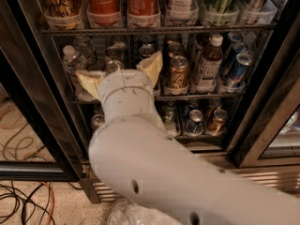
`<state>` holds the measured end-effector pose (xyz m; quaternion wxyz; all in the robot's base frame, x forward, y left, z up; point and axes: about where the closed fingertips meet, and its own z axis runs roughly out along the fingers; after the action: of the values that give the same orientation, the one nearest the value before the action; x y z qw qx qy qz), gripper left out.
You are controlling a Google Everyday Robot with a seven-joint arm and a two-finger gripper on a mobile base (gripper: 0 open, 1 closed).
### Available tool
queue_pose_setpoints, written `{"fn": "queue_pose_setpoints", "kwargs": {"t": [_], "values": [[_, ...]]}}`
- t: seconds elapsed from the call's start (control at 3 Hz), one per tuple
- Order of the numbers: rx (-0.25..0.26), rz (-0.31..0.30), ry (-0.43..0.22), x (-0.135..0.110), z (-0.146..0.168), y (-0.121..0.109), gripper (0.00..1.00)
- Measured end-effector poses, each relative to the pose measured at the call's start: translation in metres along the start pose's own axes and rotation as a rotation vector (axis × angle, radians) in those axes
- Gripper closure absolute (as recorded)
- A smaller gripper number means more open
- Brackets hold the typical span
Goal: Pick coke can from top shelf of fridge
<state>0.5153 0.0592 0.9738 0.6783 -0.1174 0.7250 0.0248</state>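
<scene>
Gripper [119, 67] hangs level with the middle rack [197, 96], jaws spread wide and empty. The coke can [103, 3] stands above on the top shelf [187, 28]. A careless rise could clip that wire edge or catch the neighbouring red can [143, 3].

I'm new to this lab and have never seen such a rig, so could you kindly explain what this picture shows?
There is a single camera view, looking along the robot's white arm into a drinks fridge. Where the camera is mounted cannot be told. The arm ends in the gripper, whose two pale fingers are spread open and hold nothing. It sits level with the middle rack of bottles and cans. Above it, on the top shelf, stands the coke can, red with white script, among other tall cans. Cables lie on the floor at left.
</scene>
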Motion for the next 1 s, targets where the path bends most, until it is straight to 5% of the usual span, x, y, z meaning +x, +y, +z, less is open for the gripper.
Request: {"fn": "queue_pose_setpoints", "kwargs": {"t": [0.67,1.0], "values": [[0.211,-0.112,-0.043,-0.073,0.007,-0.024,0.00],[0.225,-0.155,-0.051,-0.080,0.003,-0.024,0.00]]}}
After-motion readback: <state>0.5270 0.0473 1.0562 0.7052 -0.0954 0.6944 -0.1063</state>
